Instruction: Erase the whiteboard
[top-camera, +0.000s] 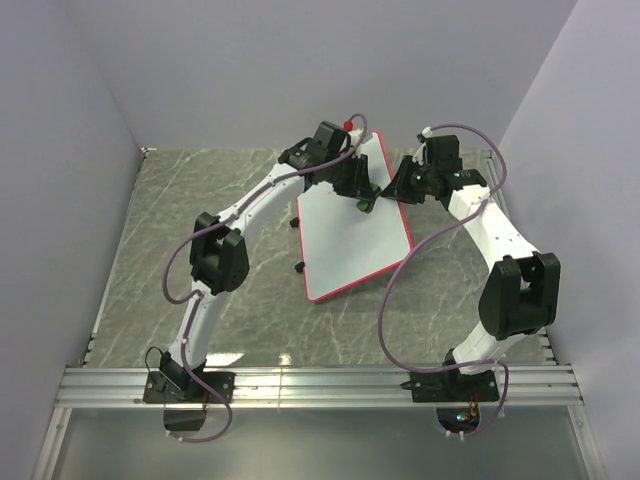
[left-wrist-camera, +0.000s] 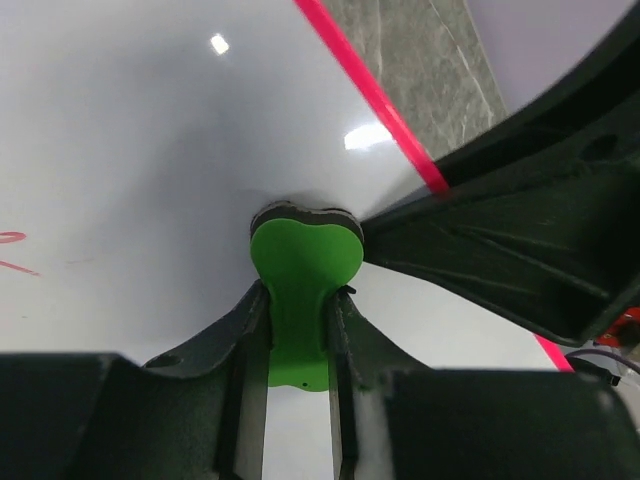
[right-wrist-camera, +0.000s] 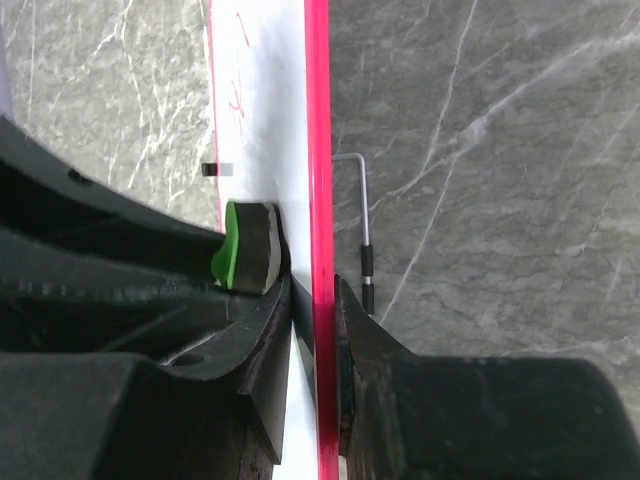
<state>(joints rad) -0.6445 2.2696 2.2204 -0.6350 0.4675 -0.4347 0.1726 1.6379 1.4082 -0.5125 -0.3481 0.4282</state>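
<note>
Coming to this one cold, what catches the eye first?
The whiteboard with its red-pink rim sits in the middle of the top view. The left gripper holds a green eraser pressed to its white face, while the right gripper clamps the rim on the board's right edge. Faint red marks show on the board, left of the eraser in the left wrist view.
</note>
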